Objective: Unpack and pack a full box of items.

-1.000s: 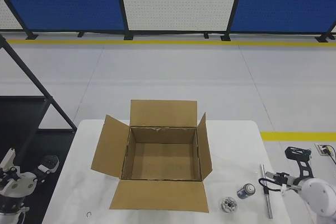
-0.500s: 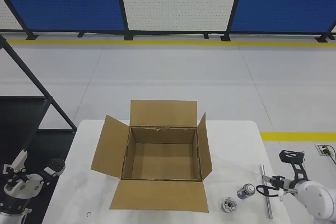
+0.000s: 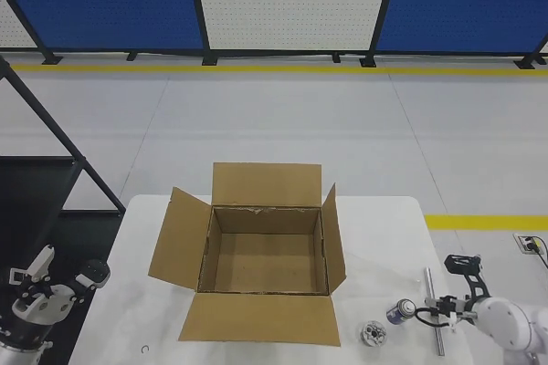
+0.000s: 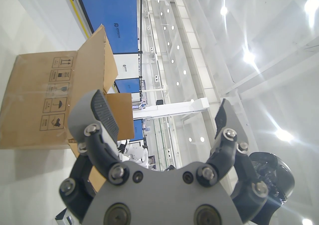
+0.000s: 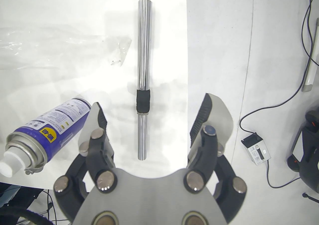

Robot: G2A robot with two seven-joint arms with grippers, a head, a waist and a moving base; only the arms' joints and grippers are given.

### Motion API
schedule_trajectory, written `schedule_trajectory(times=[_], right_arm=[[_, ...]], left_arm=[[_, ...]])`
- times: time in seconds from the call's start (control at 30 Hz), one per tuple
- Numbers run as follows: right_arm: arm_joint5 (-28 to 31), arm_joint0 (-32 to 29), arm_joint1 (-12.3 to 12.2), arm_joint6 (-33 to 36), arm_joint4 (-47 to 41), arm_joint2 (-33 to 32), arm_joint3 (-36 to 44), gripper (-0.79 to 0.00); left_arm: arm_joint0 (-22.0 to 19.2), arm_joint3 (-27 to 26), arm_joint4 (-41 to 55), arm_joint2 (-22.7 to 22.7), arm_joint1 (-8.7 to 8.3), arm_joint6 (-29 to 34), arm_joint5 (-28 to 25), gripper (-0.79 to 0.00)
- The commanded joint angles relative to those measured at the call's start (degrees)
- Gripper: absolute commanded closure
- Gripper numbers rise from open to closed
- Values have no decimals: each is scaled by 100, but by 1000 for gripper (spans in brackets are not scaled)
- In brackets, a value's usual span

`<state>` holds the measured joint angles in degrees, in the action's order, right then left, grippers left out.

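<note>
Hovering right gripper (image 5: 151,100), jaws spread, above chrome rod (image 5: 144,49), beside spray can (image 5: 49,123). Holding left gripper (image 4: 160,97) splayed, facing cardboard box (image 4: 37,101).

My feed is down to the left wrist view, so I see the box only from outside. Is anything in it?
Observer: No. In the top view the box has a bare floor.
Operator: Where are the items?
Observer: A can, a rod and a small metal part sit on the table, on the robot's right of the box.
Operator: And the other arm?
Observer: The right gripper is open, above the rod near its black band.
</note>
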<state>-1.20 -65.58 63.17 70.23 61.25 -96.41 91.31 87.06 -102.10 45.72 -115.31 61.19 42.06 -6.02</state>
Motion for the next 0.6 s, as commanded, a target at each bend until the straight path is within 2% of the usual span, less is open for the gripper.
schedule_trajectory(times=[0.0, 0.57], right_arm=[[17, 27, -5, -7, -1, 36, -68, -403], [79, 285, -34, -32, -72, 380, -563, -357]], left_arm=[[0, 0, 0, 0, 0, 0, 0, -785], [0, 0, 0, 0, 0, 0, 0, -785]])
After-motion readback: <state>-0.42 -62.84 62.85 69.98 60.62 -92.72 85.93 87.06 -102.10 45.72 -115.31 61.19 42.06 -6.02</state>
